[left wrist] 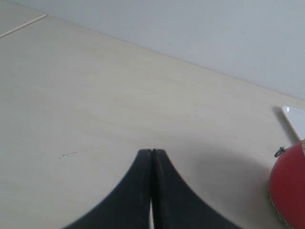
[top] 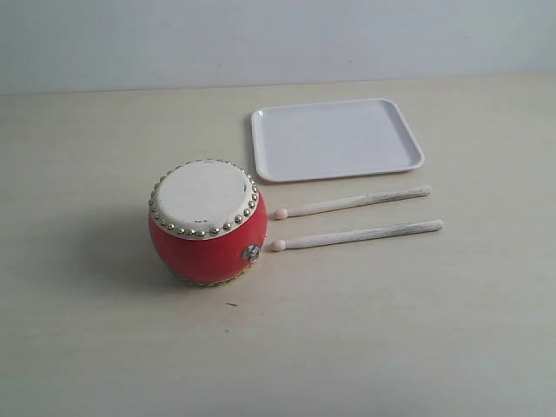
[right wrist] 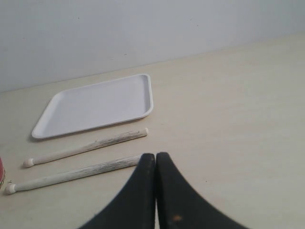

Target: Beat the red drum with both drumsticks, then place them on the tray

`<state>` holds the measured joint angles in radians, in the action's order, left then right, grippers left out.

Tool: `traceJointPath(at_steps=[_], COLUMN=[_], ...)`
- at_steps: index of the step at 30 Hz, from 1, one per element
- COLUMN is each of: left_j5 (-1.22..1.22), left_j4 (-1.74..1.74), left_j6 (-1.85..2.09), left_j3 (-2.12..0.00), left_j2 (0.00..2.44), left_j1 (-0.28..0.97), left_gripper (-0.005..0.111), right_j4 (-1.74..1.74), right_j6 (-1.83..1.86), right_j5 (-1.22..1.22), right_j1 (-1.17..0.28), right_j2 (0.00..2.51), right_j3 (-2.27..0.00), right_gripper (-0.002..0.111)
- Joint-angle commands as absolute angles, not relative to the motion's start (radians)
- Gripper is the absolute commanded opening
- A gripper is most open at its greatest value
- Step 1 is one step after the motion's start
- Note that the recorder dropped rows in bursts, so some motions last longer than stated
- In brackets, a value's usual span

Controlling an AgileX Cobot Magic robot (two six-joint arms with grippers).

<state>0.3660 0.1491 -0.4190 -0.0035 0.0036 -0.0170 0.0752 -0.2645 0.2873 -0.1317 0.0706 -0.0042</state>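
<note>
Drumsticks (top: 360,234), pair, pale whitewashed wood with bead tips: both lie loose on the table (top: 391,339), gripped by neither pincer.

Left gripper (left wrist: 151,151): black fingers pressed flat together, nothing between them, poised over bare tabletop. In its wrist view the curved side of the red drum (left wrist: 290,186) shows at the frame edge, small metal ring visible. Past that is a corner of the tray (left wrist: 296,117).

Right gripper (right wrist: 156,155): fingers likewise closed and empty. In its wrist view the butt end of the nearer drumstick (right wrist: 71,174) runs up to the outline of the fingers; contact cannot be judged from that view. Next out is the farther drumstick (right wrist: 86,147), roughly parallel to the first, then the tray.

Layout, exterior view:
- Sticks: side by side, a little apart, bead tips toward the drum with a small gap left, butt ends pointing right.
- Farther stick: just beside the tray's near rim, not touching it.
- Tray: white, shallow, rounded corners, at the back right of centre.
- Drum: upright, cream skin uppermost, ringed with brass studs, left of the sticks and forward-left of the tray.
</note>
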Motion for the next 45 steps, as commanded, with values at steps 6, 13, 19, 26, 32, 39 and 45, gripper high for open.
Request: traceJointPath(at_steps=[6,13,19,26,32,39,45], left_j5=[0.359,0.359,0.359,0.359,0.359,0.359,0.359], left_j4=[0.152,0.152,0.152,0.152,0.152,0.152,0.152], left_j6=[-0.422,-0.422,-0.422,-0.422,-0.422,-0.422,-0.422], left_j3=[0.000,0.000,0.000,0.000,0.000,0.000,0.000], left_j2=[0.000,0.000,0.000,0.000,0.000,0.000,0.000], left_j1=[-0.018,-0.018,-0.018,-0.018,-0.018,-0.018,-0.018], left_gripper=[0.000,0.000,0.000,0.000,0.000,0.000,0.000], right_j4=[0.179,0.320,0.753,1.366,1.546,1.454,1.121], right_j6=[-0.264,-0.255,-0.257,-0.248,-0.317,-0.658,-0.810], right_j5=[0.265,0.232,0.230,0.275,0.132,-0.500,-0.715], right_j1=[-0.128,-0.128,-0.128,-0.128,-0.128,-0.128,-0.128], right_j2=[0.066,0.066,0.066,0.066,0.066,0.066,0.066], right_j3=[0.000,0.000,0.000,0.000,0.000,0.000,0.000], right_gripper=[0.000,0.000,0.000,0.000,0.000,0.000,0.000])
